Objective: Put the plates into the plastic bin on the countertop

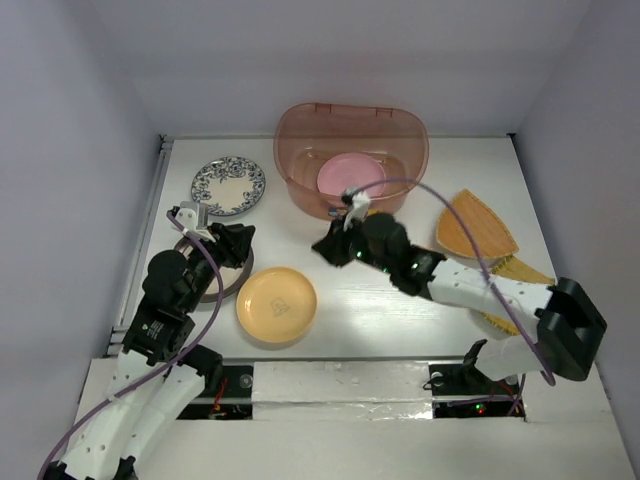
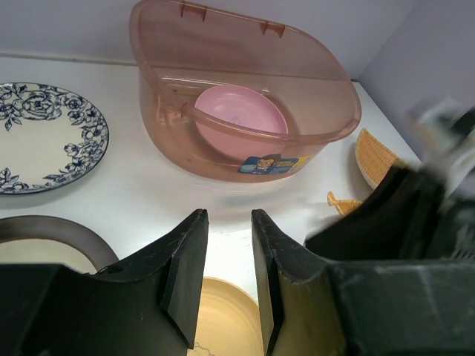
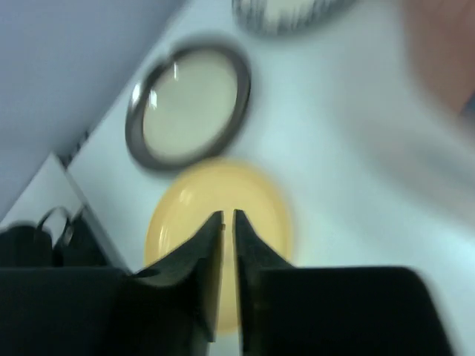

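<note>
The translucent pinkish plastic bin (image 1: 300, 135) stands at the back of the white countertop (image 1: 380, 310), and a round pink plate (image 1: 350, 176) lies inside it. On the countertop lie a floral-rimmed plate (image 1: 229, 186), a metallic-rimmed cream plate (image 1: 232, 280), a yellow plate (image 1: 276, 304) and orange-tan fan-shaped plates (image 1: 478, 228). My left gripper (image 1: 245, 237) hovers over the metallic-rimmed plate's far edge, open and empty (image 2: 228, 215). In front of the bin my right gripper (image 1: 322, 250) points toward the yellow plate (image 3: 178, 215). Its jaws (image 3: 228, 213) are all but together, with nothing between them.
Pale walls close in the countertop on the left, back and right. A purple cable loops over the right arm (image 1: 470, 285) near the bin's front. A second fan-shaped plate (image 1: 522, 268) lies partly under that arm. The right wrist view is blurred.
</note>
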Robot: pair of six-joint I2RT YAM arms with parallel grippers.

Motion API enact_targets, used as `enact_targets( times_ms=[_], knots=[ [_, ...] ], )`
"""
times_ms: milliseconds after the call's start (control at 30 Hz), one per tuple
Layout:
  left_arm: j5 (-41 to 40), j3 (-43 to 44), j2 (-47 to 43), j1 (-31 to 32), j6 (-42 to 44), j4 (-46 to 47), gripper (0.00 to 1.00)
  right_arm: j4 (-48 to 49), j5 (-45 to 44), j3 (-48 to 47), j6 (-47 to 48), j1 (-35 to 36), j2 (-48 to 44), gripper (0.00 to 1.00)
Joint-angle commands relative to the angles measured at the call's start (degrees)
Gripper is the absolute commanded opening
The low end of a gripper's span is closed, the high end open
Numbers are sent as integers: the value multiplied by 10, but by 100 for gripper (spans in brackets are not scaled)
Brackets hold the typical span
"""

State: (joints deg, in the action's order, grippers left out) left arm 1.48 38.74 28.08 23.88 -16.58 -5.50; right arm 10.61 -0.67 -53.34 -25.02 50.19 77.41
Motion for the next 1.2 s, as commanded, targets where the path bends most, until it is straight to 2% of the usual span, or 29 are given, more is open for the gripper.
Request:
enact_targets(
  times_ms=[0,33,67,100,167,233,333,433,467,533,567,600,733,800,900,1067,1167],
  knots=[
    [6,25,3,-7,1,20,27,57,-16,63,-99,44,30,27],
    [6,26,3,-7,1,21,27,60,-27,71,-110,56,52,37],
    [7,26,3,-12,1,22,27,60,-37,78,-117,68,66,56],
    [9,26,4,-12,1,22,27,56,-49,76,-128,88,81,62],
    [11,25,6,-18,1,22,27,51,-66,69,-140,94,124,66],
    [12,25,8,-18,1,22,27,53,-74,66,-155,94,148,64],
    [13,24,11,-18,1,22,27,50,-90,51,-156,94,184,55],
    [14,25,11,-18,1,23,27,42,-86,34,-161,94,218,39],
    [14,24,9,-18,1,22,27,39,-90,34,-162,94,223,28],
    [13,25,8,-18,1,22,27,26,-102,38,-168,94,215,14],
    [13,25,8,-18,1,21,27,2,-127,42,-169,94,203,3],
    [13,25,8,-18,1,22,27,-8,-136,46,-166,94,188,0],
    [19,26,6,-18,1,22,27,-85,-179,58,-138,94,46,0],
    [20,26,5,-23,1,23,27,-137,-209,44,-111,94,-2,0],
    [25,25,2,-23,1,24,27,-164,-231,-1,-54,58,-61,0],
    [23,23,-6,-23,1,24,27,-140,-185,-109,19,-107,-37,0],
    [23,24,-8,-23,1,23,27,-176,-167,-234,75,-173,74,0]
  ],
)
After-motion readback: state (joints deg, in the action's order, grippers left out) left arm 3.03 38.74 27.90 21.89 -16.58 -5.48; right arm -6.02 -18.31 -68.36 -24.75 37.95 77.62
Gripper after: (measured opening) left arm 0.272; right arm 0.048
